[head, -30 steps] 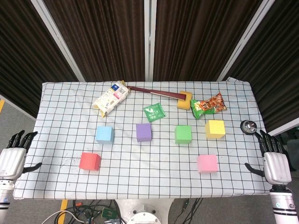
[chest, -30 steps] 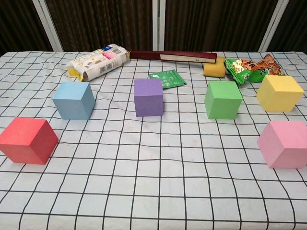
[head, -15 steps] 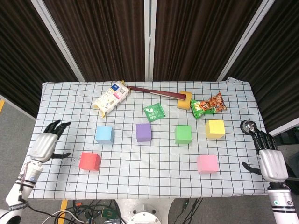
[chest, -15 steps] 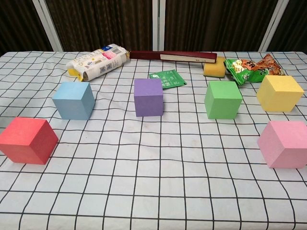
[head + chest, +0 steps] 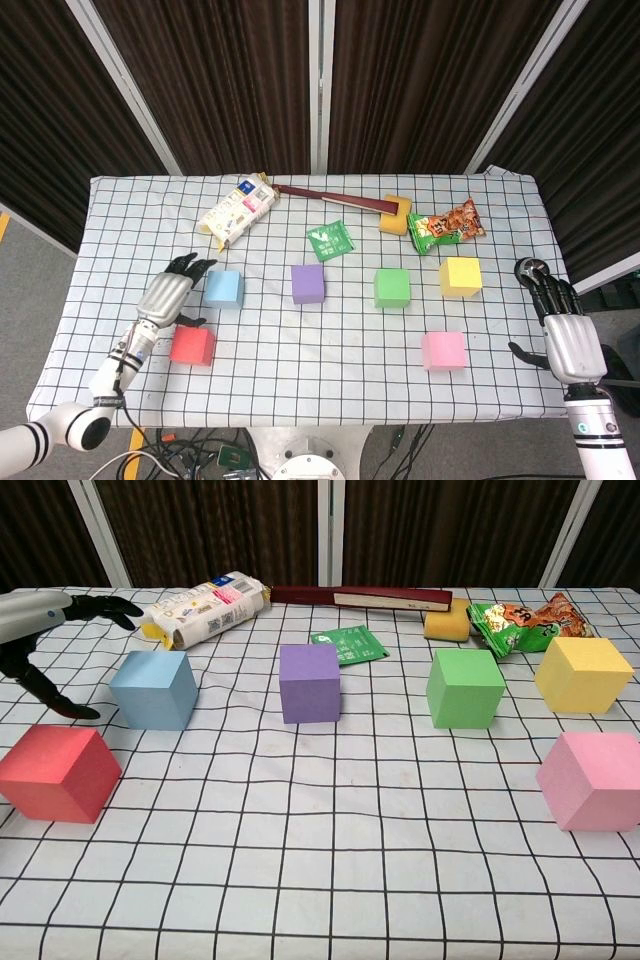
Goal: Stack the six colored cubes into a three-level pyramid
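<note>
Fingers (image 5: pixel 186 264) spread between red cube (image 5: pixel 192 346) and blue cube, not touching.

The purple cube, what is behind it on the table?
Just behind the purple cube lies a small green packet, flat on the cloth. Farther back lies a hammer with a long dark red handle. The cube hides part of the cloth directly behind it.

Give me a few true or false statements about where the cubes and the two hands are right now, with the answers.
1. The left hand holds the red cube. False: it hovers open above the table between the red cube and the blue cube.
2. The purple cube sits between the blue cube and the green cube. True.
3. One cube is already stacked on another. False: all six lie singly on the table.
4. The right hand holds nothing. True.
5. The pink cube touches the yellow cube. False: they are apart.
</note>
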Robot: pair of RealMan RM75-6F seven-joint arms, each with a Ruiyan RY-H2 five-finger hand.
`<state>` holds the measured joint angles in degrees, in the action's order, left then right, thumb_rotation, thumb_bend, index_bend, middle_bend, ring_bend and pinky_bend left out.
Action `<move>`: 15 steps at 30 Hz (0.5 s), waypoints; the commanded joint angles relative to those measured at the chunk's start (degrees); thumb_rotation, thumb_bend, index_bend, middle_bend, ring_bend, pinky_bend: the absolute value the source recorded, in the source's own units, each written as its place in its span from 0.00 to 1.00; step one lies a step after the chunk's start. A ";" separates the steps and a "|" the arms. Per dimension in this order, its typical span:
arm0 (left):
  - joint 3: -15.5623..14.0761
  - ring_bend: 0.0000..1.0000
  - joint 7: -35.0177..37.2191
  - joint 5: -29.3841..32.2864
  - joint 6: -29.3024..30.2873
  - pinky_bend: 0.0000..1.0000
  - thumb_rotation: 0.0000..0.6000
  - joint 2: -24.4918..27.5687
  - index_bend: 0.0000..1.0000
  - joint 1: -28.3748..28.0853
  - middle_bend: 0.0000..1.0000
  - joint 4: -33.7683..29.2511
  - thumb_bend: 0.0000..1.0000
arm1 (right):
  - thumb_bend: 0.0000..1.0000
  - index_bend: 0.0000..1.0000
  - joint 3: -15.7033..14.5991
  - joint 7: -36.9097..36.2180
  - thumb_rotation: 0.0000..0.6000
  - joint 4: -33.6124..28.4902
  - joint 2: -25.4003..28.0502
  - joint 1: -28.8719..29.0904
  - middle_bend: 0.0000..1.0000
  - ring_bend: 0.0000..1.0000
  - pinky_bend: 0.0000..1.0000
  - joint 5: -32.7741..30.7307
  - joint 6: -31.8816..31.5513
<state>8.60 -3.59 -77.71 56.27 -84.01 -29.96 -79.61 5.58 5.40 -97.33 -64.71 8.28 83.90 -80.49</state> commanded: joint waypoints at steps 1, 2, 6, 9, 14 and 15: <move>0.53 0.00 0.52 1.02 -1.57 0.09 1.00 -2.07 0.09 -1.77 0.14 3.84 0.00 | 0.07 0.00 0.03 -0.36 1.00 0.37 0.05 0.06 0.00 0.00 0.00 -0.47 0.30; 0.72 0.00 1.65 1.44 -2.55 0.09 1.00 -2.39 0.09 -2.33 0.15 4.66 0.00 | 0.07 0.00 0.05 -0.50 1.00 0.53 0.03 0.07 0.00 0.00 0.00 -0.67 0.37; 0.74 0.00 4.57 1.58 -4.67 0.09 1.00 -3.26 0.09 -3.81 0.19 6.66 0.00 | 0.07 0.00 0.06 -0.99 1.00 1.06 -0.16 0.02 0.00 0.00 0.00 -1.28 0.51; 0.51 0.00 6.42 1.09 -5.13 0.09 1.00 -4.18 0.09 -4.56 0.22 7.76 0.00 | 0.07 0.00 0.00 -1.25 1.00 1.45 -0.27 0.00 0.00 0.00 0.00 -1.66 0.71; 0.80 0.03 9.53 0.59 -4.47 0.09 1.00 -6.17 0.10 -5.39 0.32 9.63 0.04 | 0.07 0.00 -0.01 -1.78 1.00 2.02 -0.16 -0.04 0.00 0.00 0.00 -2.19 0.94; 0.89 0.04 10.15 0.58 -4.41 0.08 1.00 -6.40 0.10 -5.52 0.34 9.77 0.07 | 0.07 0.00 0.01 -1.94 1.00 2.13 -0.14 -0.06 0.00 0.00 0.00 -2.30 0.95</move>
<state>9.34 5.78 -77.02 51.70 -89.85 -35.15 -70.31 5.58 3.50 -95.24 -64.87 8.23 81.64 -79.56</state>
